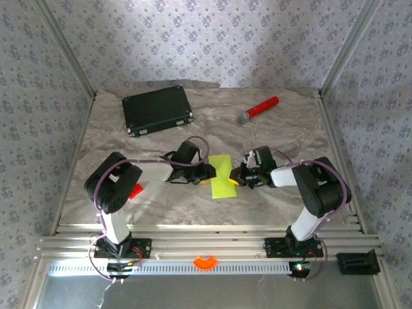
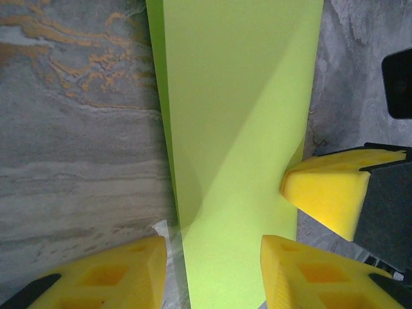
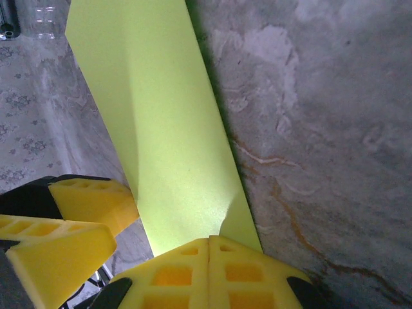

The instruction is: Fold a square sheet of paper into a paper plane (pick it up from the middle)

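The lime yellow-green sheet of paper [image 1: 222, 175] lies as a tall narrow rectangle on the marbled table between my two grippers. In the left wrist view the sheet of paper [image 2: 238, 129] runs up from between my left gripper [image 2: 212, 277], whose yellow fingers [image 2: 103, 277] stand apart on either side of it, open. My left gripper [image 1: 207, 172] sits at the sheet's left edge. My right gripper [image 1: 237, 175] is at the right edge. In the right wrist view my right gripper [image 3: 209, 257] has its fingers pressed together on the edge of the sheet of paper [image 3: 167, 135], which creases there.
A black case [image 1: 158, 109] lies at the back left. A red-handled microphone [image 1: 261, 108] lies at the back right. A small red block [image 1: 135, 190] sits by the left arm. Patterned walls and metal posts close in the table.
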`<state>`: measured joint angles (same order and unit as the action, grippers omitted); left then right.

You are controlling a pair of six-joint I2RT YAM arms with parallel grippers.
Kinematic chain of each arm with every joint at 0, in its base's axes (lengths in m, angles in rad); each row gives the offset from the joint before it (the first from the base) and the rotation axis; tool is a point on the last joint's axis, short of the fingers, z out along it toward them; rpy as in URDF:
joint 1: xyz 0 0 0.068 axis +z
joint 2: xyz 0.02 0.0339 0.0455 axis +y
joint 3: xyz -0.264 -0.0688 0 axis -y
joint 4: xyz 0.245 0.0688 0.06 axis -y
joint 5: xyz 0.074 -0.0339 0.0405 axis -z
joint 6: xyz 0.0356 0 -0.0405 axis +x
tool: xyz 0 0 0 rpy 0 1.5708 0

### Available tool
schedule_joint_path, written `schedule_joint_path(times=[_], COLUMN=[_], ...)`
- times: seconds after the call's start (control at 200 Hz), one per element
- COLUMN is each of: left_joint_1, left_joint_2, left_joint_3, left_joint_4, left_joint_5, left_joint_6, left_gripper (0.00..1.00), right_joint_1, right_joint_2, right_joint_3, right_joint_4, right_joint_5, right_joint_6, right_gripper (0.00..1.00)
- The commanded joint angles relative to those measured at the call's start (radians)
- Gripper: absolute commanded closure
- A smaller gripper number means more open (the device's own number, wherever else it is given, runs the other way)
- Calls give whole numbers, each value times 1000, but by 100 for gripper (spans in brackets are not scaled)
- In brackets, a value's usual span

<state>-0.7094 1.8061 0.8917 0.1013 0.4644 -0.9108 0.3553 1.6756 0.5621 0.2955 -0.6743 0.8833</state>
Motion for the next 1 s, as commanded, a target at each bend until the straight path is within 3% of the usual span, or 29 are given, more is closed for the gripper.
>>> schedule_joint_path(times=[0.0,0.695,0.88,0.994], left_joint_1=[-8,-10,-11,-11], left_joint_2=[25,-7,-16,-23], left_joint_3=[29,8,3,-1], left_joint_4=[-9,7,9,6], left_joint_5=[25,4,6,4], left_joint_6=[4,10,17,14], left_gripper=[58,79,92,93], right_joint_1=[-6,-11,-11,-10], right_joint_2=[33,29,20,8], right_joint_3=[-36,-42,-40,-40], right_joint_4=[-73,-76,-64,-50], right_joint_5=[33,38,33,27], right_joint_6=[17,14,14,15], right_gripper=[95,94,91,87])
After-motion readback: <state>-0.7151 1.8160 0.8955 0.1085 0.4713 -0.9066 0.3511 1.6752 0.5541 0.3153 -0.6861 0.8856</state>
